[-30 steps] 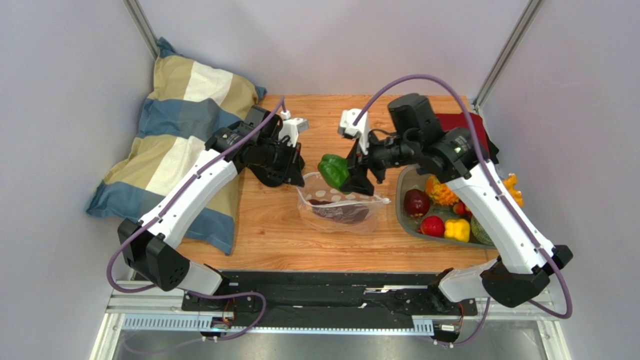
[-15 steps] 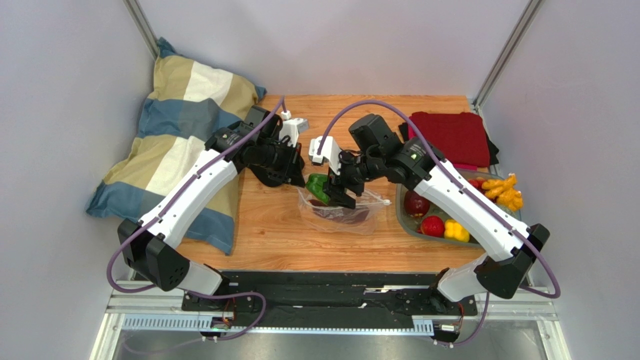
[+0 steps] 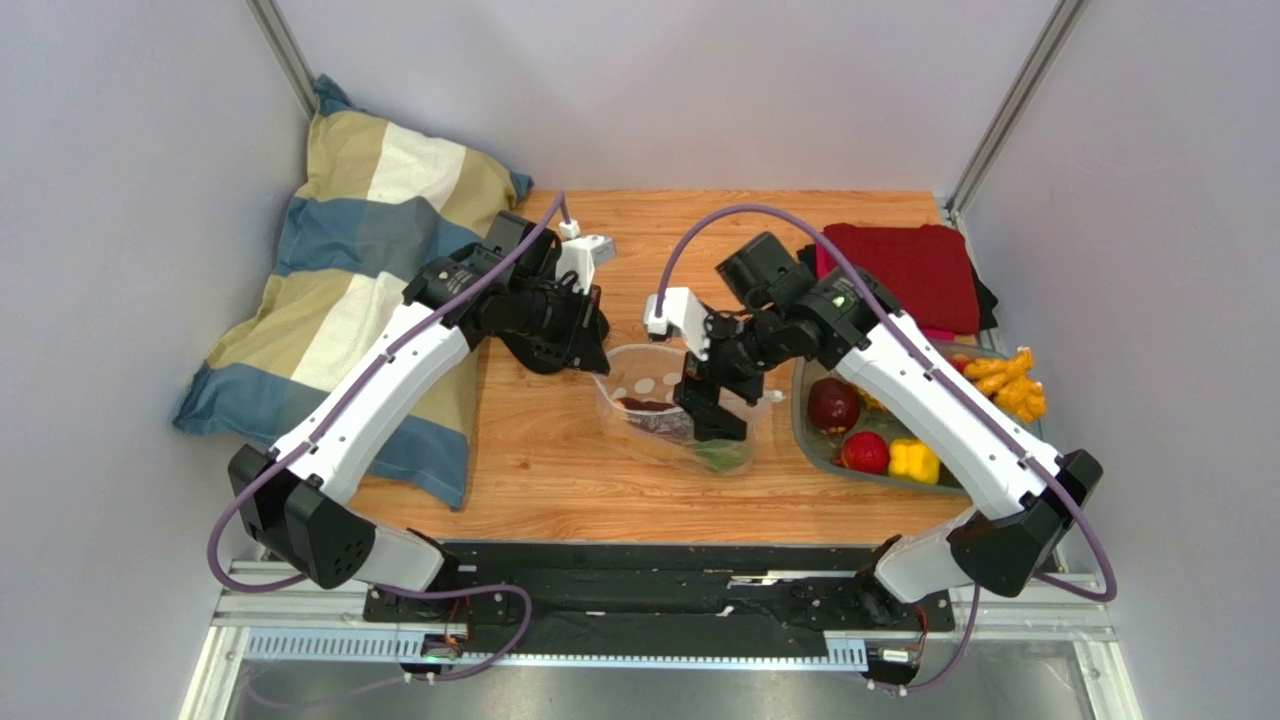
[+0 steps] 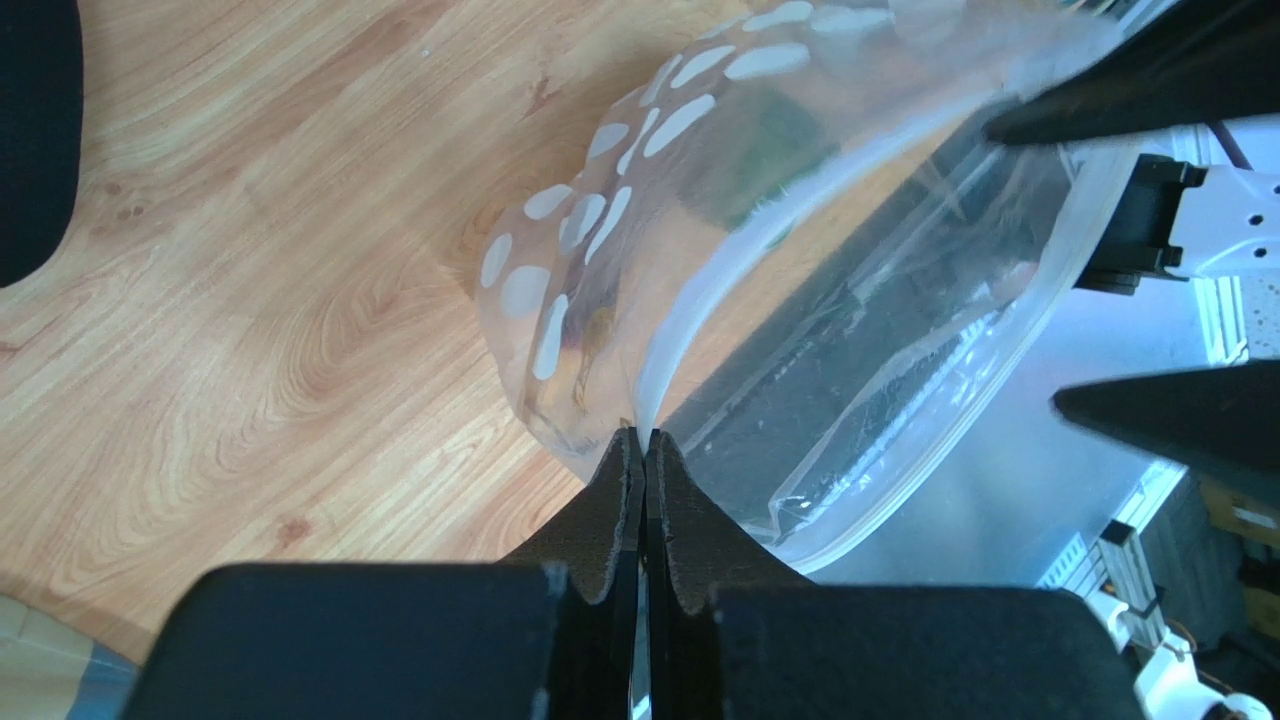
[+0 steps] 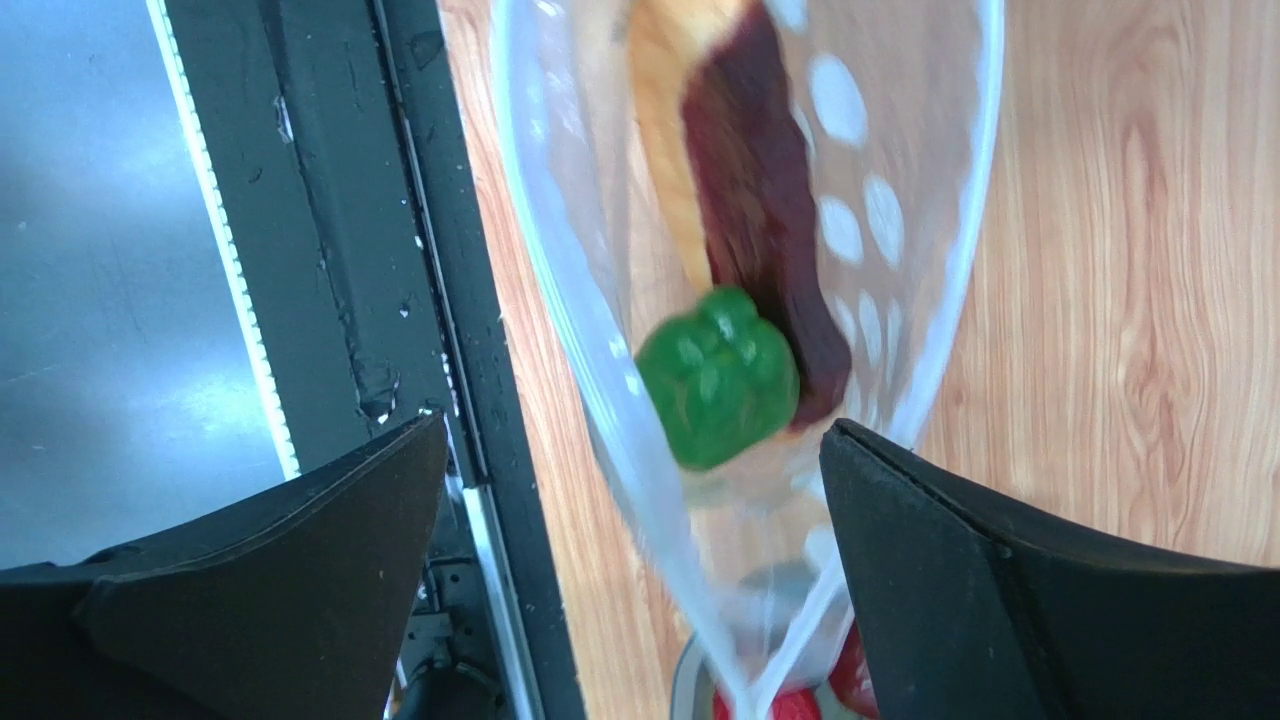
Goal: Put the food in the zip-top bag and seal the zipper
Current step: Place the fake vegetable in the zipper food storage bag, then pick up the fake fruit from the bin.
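**Item:** green toy pepper [image 5: 717, 378], plastic.
**Location:** inside the clear, white-dotted zip-top bag [image 4: 601, 255], toward its closed end, against a dark red food piece [image 5: 759, 195].
**Change:** a second ago it was gripped above the bag. Half a second ago it was at the mouth. Now it lies loose inside.

**Item:** right hand [image 5: 631, 425].
**State:** released, fingers spread wide with nothing between them, hanging over the open mouth and looking down into the bag.

**Item:** left hand [image 4: 643, 450].
**State:** clenched on the bag's rim at the thin whitish zipper strip [image 4: 706, 315], holding that side of the mouth up. Its position is unchanged over the last second.

**Item:** zip-top bag.
**Location:** middle of the light wooden table [image 3: 556, 465], with the mouth lifted and gaping and the zipper unsealed.

**Item:** grey plastic tray [image 3: 801, 428], beside the table's right edge.
**Contents seen:** dark red fruit [image 3: 831, 405], red round fruit [image 3: 864, 450] and yellow pepper [image 3: 912, 461]. The rest is partly hidden by the right arm.

**Assessment:**
- One more piece is bagged, but food remains in the tray, so filling appears unfinished.
- The right hand will probably need to back out and return to the tray.
- Sealing comes last.
- **Risk:** the spread fingers may snag the floppy rim on the way out.
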Robot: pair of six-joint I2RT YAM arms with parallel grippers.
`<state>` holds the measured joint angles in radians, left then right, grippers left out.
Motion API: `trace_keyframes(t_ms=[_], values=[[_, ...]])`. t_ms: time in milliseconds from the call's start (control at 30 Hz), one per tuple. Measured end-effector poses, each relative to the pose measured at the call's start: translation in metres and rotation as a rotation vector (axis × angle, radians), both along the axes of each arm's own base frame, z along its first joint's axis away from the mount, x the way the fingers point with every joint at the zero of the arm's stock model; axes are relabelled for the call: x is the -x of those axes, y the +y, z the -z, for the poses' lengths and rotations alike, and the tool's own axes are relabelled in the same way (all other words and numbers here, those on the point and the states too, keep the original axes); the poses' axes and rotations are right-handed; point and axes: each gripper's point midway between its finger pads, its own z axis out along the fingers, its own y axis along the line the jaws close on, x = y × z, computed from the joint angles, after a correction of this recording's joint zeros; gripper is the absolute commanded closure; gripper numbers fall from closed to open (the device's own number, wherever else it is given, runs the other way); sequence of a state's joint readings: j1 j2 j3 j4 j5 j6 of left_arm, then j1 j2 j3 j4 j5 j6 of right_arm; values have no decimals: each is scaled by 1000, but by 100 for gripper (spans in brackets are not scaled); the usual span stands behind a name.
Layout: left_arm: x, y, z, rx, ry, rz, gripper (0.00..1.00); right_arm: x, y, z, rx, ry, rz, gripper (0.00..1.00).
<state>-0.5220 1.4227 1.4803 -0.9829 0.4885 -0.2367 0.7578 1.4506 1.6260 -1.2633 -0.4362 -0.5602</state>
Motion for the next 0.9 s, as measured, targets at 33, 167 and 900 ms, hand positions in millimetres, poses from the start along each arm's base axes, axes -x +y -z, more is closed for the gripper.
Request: trace_keyframes(t_ms=[33, 167, 900], values=[[0, 0, -1, 0, -2, 0, 100, -2, -6, -2, -2, 4, 16, 0], [0, 1, -1, -3, -7, -5, 100, -28, -36, -27, -72, 15, 148, 0], [-1, 2, -1, -5, -9, -8, 100, -25, -238, 116, 271, 303, 753, 22]])
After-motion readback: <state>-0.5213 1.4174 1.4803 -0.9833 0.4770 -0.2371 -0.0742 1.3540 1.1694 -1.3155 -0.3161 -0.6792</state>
